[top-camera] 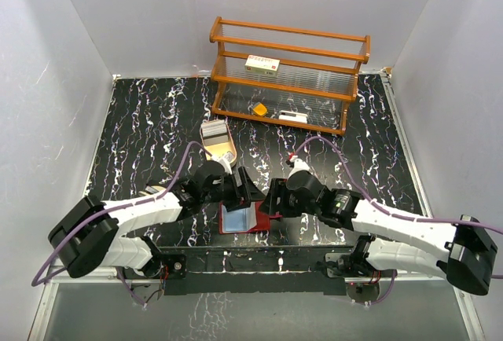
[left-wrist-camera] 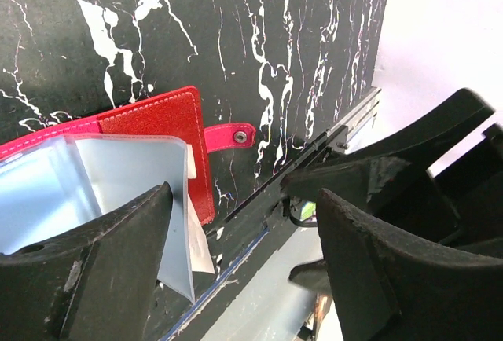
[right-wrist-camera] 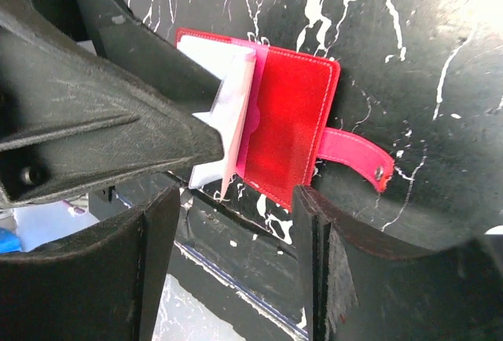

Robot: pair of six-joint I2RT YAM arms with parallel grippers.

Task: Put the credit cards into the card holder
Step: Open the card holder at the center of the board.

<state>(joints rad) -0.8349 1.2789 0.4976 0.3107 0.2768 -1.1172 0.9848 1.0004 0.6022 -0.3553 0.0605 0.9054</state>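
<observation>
The dark red card holder [top-camera: 238,221] lies open at the table's near edge, its clear bluish pockets [left-wrist-camera: 118,172] up and its pink snap strap [left-wrist-camera: 232,135] out to the side. My left gripper [top-camera: 240,192] is open and empty at the holder's far left, with one finger [left-wrist-camera: 102,251] against the pocket leaves. My right gripper [top-camera: 273,201] is open and empty at the holder's right edge [right-wrist-camera: 291,117], its fingers [right-wrist-camera: 330,262] astride the near corner. The credit cards [top-camera: 214,131] lie in the tan tray behind, grey and yellow ones showing.
The tan oval wooden tray [top-camera: 229,157] sits just behind my left gripper. A wooden rack [top-camera: 289,74] stands at the back with a white box with red marks [top-camera: 262,63], an orange wedge [top-camera: 259,108] and a small white piece [top-camera: 292,116]. The table's metal front rail [left-wrist-camera: 259,223] runs close below the holder.
</observation>
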